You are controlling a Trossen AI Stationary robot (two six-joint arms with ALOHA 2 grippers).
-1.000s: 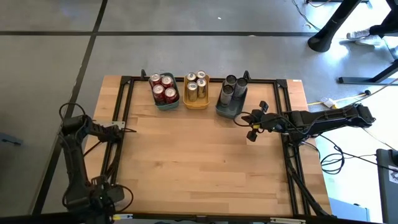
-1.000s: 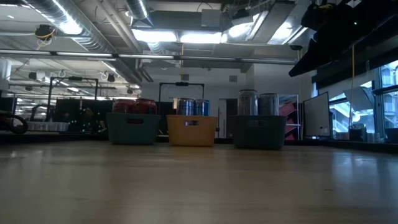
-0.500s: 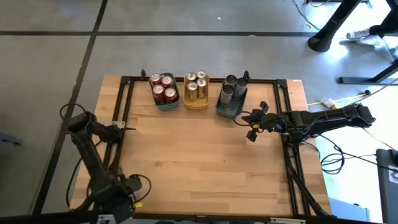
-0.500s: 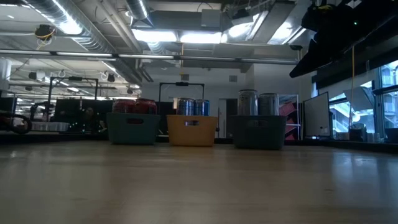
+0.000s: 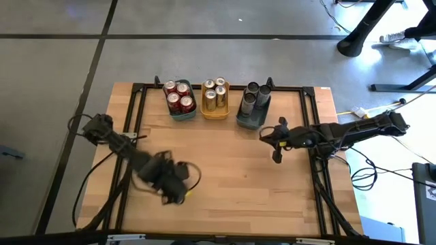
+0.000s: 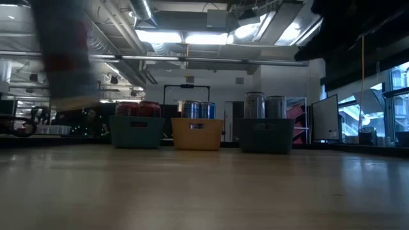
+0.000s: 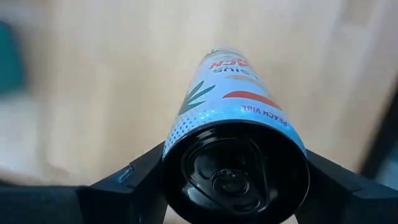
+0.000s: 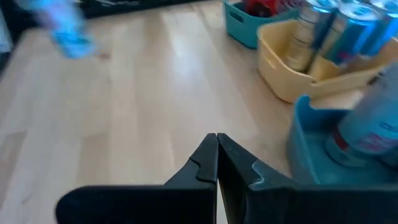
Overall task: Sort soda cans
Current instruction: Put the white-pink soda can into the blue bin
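One can [image 7: 235, 162], labelled "Peach Vibe", sits clamped between my left gripper [image 5: 174, 185] jaws, over bare table [image 5: 231, 184]. The trays [image 5: 216, 109] lie well beyond, so I'd carry it level and slow. My right gripper [image 8: 216, 163], pinched shut and empty, waits just beside the grey-blue tray [image 8: 305, 134].

From above, the light is bright and even, and my desk [image 5: 231, 170] shows pale and clear. My left arm [image 5: 136, 160] is smeared with blur there. From desk height the room is dim, and long ceiling lamps [image 6: 192, 37] glare white. A blurry grey and red smear [image 6: 67, 57] fills the upper left of that picture. Daylight comes from windows [image 6: 358, 115] on the right. In my left wrist picture the can [image 7: 233, 124] is sharp but the wood behind is fuzzy. In my right wrist picture the trays [image 8: 292, 68] and cans [image 8: 336, 28] look soft and blurred
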